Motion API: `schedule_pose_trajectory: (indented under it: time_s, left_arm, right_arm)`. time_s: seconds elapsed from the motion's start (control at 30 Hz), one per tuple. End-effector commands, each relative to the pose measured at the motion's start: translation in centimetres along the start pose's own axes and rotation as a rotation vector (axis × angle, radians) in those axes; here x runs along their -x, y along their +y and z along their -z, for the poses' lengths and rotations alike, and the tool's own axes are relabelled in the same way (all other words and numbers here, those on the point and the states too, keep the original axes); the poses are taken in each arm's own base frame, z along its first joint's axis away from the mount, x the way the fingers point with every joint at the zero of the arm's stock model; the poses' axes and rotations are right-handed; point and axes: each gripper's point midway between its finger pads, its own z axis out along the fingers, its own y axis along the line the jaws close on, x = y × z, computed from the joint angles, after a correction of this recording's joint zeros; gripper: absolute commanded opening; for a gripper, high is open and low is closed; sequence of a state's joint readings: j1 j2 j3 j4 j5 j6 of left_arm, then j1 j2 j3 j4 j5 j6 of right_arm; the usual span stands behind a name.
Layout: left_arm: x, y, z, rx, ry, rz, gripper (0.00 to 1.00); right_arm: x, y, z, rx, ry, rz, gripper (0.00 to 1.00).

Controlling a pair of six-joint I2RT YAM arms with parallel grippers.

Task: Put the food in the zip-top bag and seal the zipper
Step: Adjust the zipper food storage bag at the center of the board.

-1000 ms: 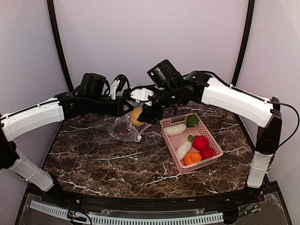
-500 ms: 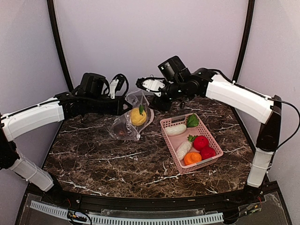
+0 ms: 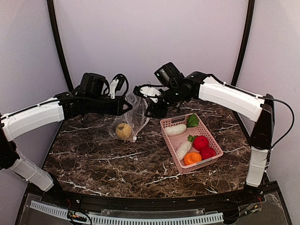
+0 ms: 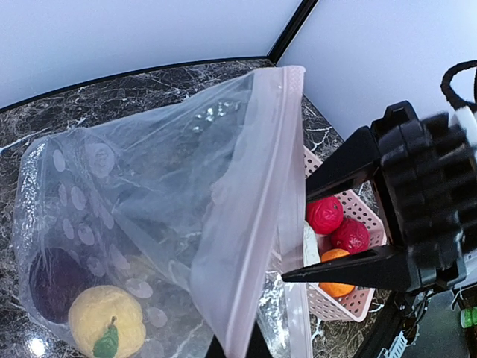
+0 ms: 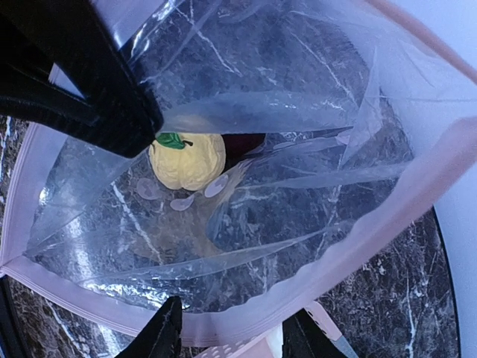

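Since half a second ago the yellow-peach ball point(image 3: 123, 131) has dropped from mid-bag to the bottom of the zip-top bag point(image 3: 133, 115), beside the dark purple piece point(image 4: 54, 280), and the right claw point(image 3: 144, 101) has shifted a little at the mouth. The bag hangs at the far middle of the counter point(image 3: 93, 164), its long axis slanting from the raised rim down to a bottom that seems to rest on the stone. Its mouth faces up and toward the right arm, and the zipper point(image 4: 270, 175) runs along that rim, unsealed. The left claw point(image 3: 125, 107) pinches the rim and holds it up. The right claw is spread, its fingers straddling the opposite lip without gripping. The remaining food lies right of and nearer than that claw, in the pink basket point(image 3: 168, 143): white radishes point(image 3: 176, 130), red balls point(image 3: 200, 142), orange point(image 3: 192, 158) and green leafy piece point(image 3: 192, 121). The right arm is clearly nearer them, so the next fetch likely falls to it.
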State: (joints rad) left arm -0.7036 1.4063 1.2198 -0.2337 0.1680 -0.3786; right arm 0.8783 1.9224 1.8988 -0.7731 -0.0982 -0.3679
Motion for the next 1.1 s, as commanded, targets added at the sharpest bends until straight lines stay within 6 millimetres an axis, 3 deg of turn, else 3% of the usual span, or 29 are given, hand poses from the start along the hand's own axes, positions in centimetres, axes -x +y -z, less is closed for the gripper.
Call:
schedule_pose_trajectory:
  time_s: [0.0,0.07,0.13,0.2,0.37,0.5,0.67,0.77,0.9,1.07]
  left_arm:
    - [-0.2,0.2,0.0,-0.009,-0.001,0.005,0.01]
    - [-0.2,0.2,-0.1,-0.009,-0.002,0.005,0.01]
    - [-0.2,0.4,-0.1,0.0,-0.002,0.004,0.01]
    - [-0.2,0.6,-0.1,0.012,-0.004,0.004,0.01]
    - [0.1,1.5,0.2,0.055,-0.016,-0.001,0.01]
    - [1.1,2.5,1.0,0.094,-0.052,-0.005,0.01]
    - [2.3,2.0,2.5,0.077,-0.109,-0.027,0.01]
    - [3.7,1.0,4.3,0.034,-0.196,-0.061,0.01]
    - [4.7,0.3,6.2,0.015,-0.279,-0.092,0.01]
    - [4.4,0.9,5.5,0.038,-0.246,-0.078,0.01]
  right_arm:
    - [0.7,0.1,0.4,0.063,-0.035,-0.061,0.34]
    - [0.5,0.0,0.2,0.076,-0.032,-0.077,0.12]
    - [1.0,-0.3,0.7,0.068,-0.043,-0.078,0.0]
    - [2.3,-0.6,2.1,0.057,-0.077,-0.07,0.0]
    - [6.6,-0.7,7.8,0.05,-0.228,-0.038,0.0]
    - [4.5,-1.6,5.5,0.008,-0.151,-0.048,0.0]
    - [2.9,-2.5,3.4,-0.035,-0.081,-0.056,0.0]
    - [2.8,-3.9,3.5,-0.093,-0.07,-0.06,0.0]
    - [3.1,-3.9,4.0,-0.094,-0.083,-0.054,0.0]
    - [4.0,-2.7,5.2,-0.029,-0.128,-0.027,0.06]
